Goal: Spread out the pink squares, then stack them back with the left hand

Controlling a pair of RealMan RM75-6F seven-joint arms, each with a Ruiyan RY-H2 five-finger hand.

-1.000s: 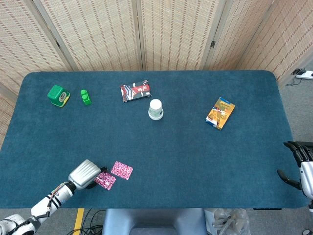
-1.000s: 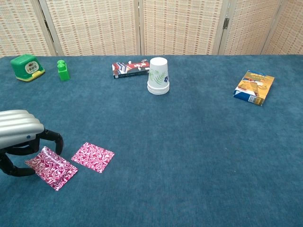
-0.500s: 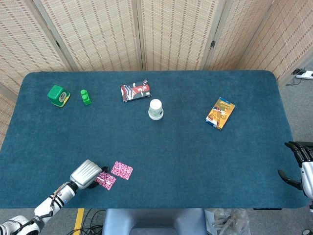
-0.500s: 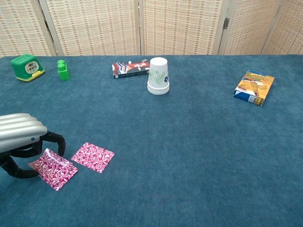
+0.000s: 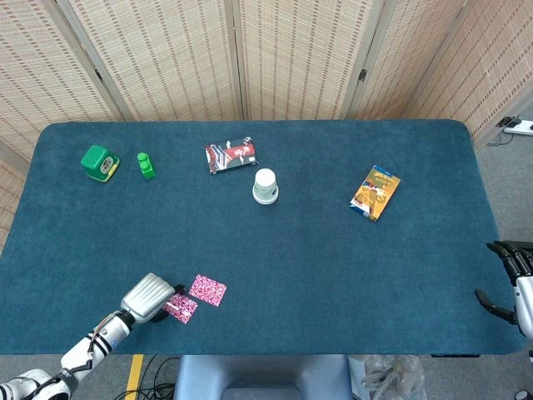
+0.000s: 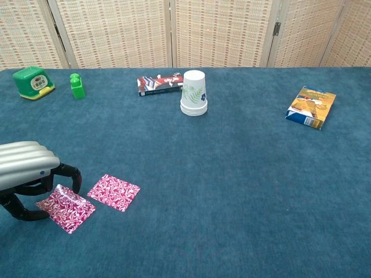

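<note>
Since a second ago, the near pink square (image 6: 65,208) had stayed in place but flattened a little, eased down by the left hand (image 6: 28,179), whose dark fingertips (image 6: 72,173) were curled over its back edge, seemingly pinching it. Both sat at the front left of the table (image 5: 333,267), just apart, not stacked yet. They looked thin, light and floppy, probably slippery foil, so I'd grab at an edge or corner and lift gently. Over at the far right edge, the right hand (image 5: 510,283) hung loosely spread with nothing in it. Soft blue felt covered the tabletop, with woven folding screens (image 5: 291,50) behind.
</note>
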